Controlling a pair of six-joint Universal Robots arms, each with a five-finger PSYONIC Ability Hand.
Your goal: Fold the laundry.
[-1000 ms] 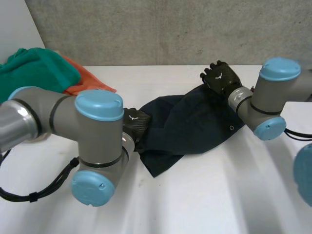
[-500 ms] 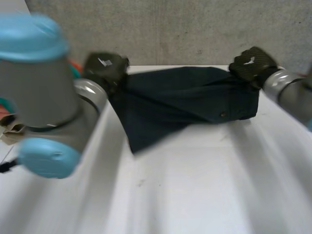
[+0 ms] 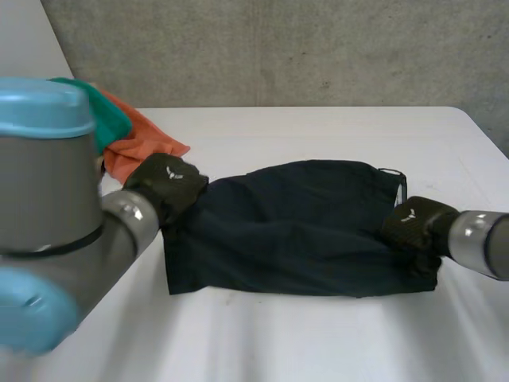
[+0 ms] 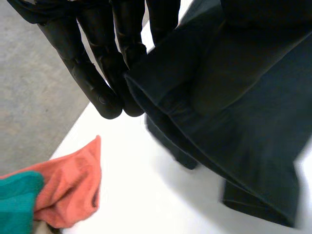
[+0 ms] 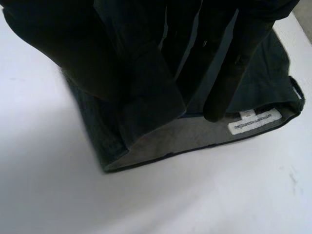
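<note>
A dark navy garment (image 3: 294, 223) lies spread flat across the middle of the white table (image 3: 318, 334). My left hand (image 3: 169, 185) holds its left end. In the left wrist view the cloth (image 4: 243, 136) is pinched between the fingers (image 4: 97, 58) and the thumb. My right hand (image 3: 415, 223) holds the right end, low on the table. In the right wrist view its fingers (image 5: 226, 63) close over the waistband (image 5: 170, 136), whose grey inner side shows a white label (image 5: 255, 122).
An orange cloth (image 3: 139, 145) and a green cloth (image 3: 107, 115) are heaped at the table's far left, close behind my left hand; both cloths, orange (image 4: 73, 185) and green (image 4: 17, 200), lie beyond its fingertips. A grey wall (image 3: 278, 48) stands behind the table.
Both hands closed on the garment's ends, lifted it, pulled it wide apart, then brought it down. It was bunched between the arms; now it lies stretched flat, nearer the front.
</note>
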